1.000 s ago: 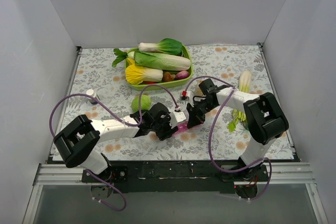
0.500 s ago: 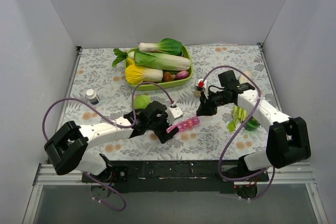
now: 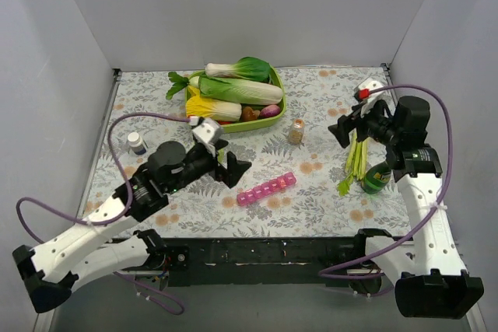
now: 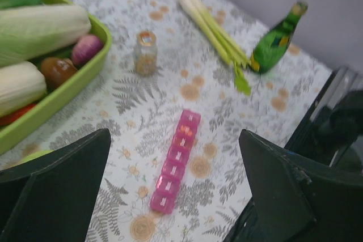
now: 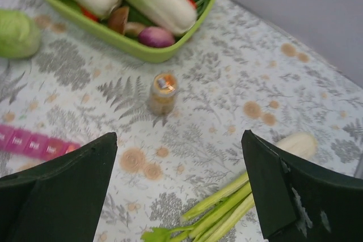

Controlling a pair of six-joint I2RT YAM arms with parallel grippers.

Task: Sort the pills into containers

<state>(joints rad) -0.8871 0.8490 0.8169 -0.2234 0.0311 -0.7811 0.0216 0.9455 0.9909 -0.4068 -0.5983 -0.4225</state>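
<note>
Pink translucent plastic lies nearest the arms' bases: the pill organiser strip [image 3: 267,189] rests flat on the floral table [image 3: 327,200], slanted, with nothing touching it. Its lids look shut, though the left wrist view is too soft to be sure. An orange tint in a compartment toward its far end may be pills [image 4: 186,130]; I cannot tell.

Just behind and to the left of the strip, the left jaws hang above the table, spread wide and empty. Farther back stands a small jar [image 3: 296,131] of brownish-orange contents, upright and well apart from the strip; whether its cap is on is unclear. The right jaws hover off to the right at about the same depth, also spread wide with nothing between them, above the green stalks [image 3: 355,159] and the green bottle [image 3: 375,179]. At the back sits the green vegetable tray [image 3: 278,104].

Both arms seem to be pulling up and away from the strip, so sorting looks finished. The next move is likely both arms drawing back to rest.
</note>
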